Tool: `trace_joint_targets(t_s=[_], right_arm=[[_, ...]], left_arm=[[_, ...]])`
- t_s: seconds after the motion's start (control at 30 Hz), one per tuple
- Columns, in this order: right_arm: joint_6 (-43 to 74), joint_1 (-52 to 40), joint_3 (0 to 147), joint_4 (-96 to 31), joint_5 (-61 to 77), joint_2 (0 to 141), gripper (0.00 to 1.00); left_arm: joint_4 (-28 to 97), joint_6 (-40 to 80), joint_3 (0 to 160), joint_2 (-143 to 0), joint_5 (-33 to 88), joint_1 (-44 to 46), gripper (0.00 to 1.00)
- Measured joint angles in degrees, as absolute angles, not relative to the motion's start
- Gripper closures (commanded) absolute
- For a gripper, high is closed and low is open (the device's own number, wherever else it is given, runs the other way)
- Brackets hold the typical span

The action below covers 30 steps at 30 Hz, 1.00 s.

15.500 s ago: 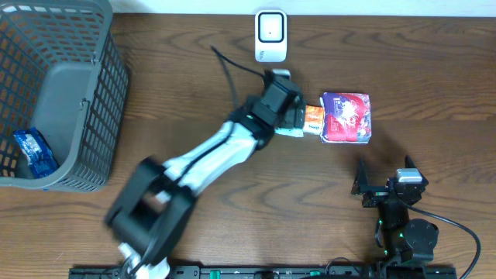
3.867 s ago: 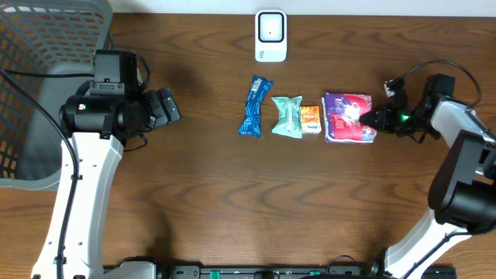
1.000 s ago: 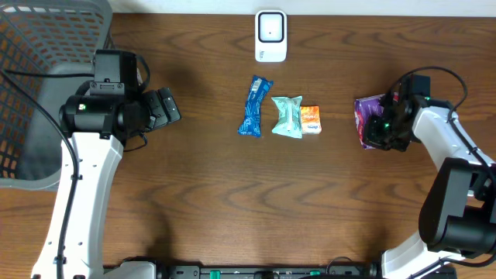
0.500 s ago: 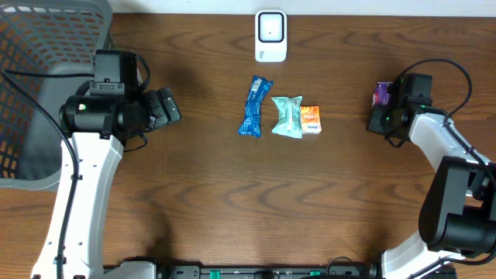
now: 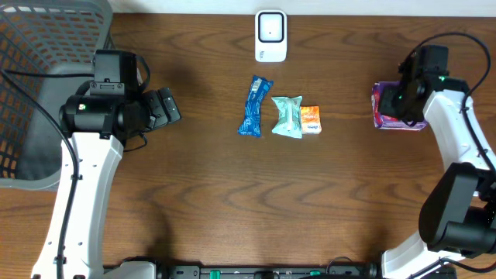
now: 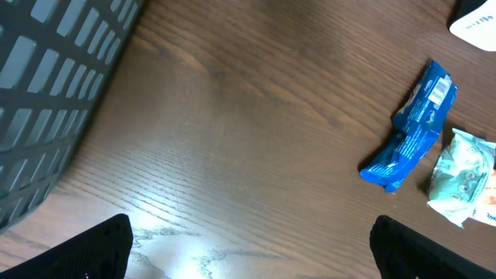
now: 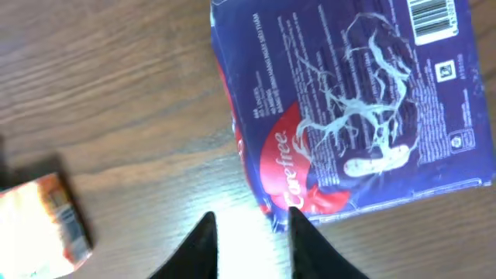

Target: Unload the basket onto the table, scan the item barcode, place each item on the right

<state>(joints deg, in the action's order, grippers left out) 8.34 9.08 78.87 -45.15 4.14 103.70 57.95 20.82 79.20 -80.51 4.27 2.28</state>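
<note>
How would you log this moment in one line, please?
right end effector open over purple Carefree pack; barcode up; left end effector open

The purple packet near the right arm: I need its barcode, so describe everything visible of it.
The purple packet is a soft, glossy plastic pack, printed with small white text and a red patch with white lettering. Its barcode faces up at one corner. It lies flat on the wooden table. The right hand hangs over another corner, fingers apart.
</note>
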Motion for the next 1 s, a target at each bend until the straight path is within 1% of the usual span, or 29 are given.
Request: trace_joint_targets(t_s=[0.03,0.1,0.2,0.27,0.3,0.33,0.43,0.47,0.57,0.63,0.83,0.93,1.0], right_arm=[[8.29,9.08,79.07,-45.74,5.52,103.70,0.71],[8.03,9.06,79.05,-46.61,9.39,103.70,0.60],[7.20,8.60,79.05,-46.28,16.14,103.70,0.33],[6.76,7.16,79.00,-45.15,19.31,103.72,0.17],[6.68,6.20,78.89,-44.10,20.27,103.72,0.13],[6.07,4.73,78.50,-42.00,21.21,103.72,0.12],[5.98,1.67,76.86,-38.00,22.04,103.72,0.12],[6.07,0.32,75.70,-36.21,22.11,103.72,0.14],[7.27,-2.24,72.75,-31.83,22.15,103.79,0.30],[9.02,-3.16,70.94,-29.28,22.17,104.03,0.33],[13.54,-3.62,64.64,-21.43,22.11,104.62,0.48],[15.05,-3.62,61.82,-18.61,22.17,104.62,0.53],[16.10,-3.62,59.75,-16.62,22.41,104.62,0.55]], left_arm=[[57.98,20.82,79.20,-80.49,4.27,2.28,0.02],[57.98,20.82,79.20,-80.51,4.27,2.28,0.02],[57.98,20.82,79.20,-80.49,4.27,2.28,0.02],[57.95,20.82,79.20,-80.49,4.27,2.28,0.02],[57.95,20.82,79.20,-80.51,4.27,2.28,0.02],[57.95,20.82,79.20,-80.49,4.27,2.28,0.02],[57.98,20.82,79.20,-80.49,4.27,2.28,0.02],[57.95,20.82,79.20,-80.49,4.27,2.28,0.02],[57.95,20.82,79.20,-80.49,4.27,2.28,0.02],[57.95,20.82,79.20,-80.51,4.27,2.28,0.02],[57.95,20.82,79.20,-80.51,4.27,2.28,0.02],[57.95,20.82,79.20,-80.49,4.27,2.28,0.02],[57.98,20.82,79.20,-80.49,4.29,2.28,0.02]])
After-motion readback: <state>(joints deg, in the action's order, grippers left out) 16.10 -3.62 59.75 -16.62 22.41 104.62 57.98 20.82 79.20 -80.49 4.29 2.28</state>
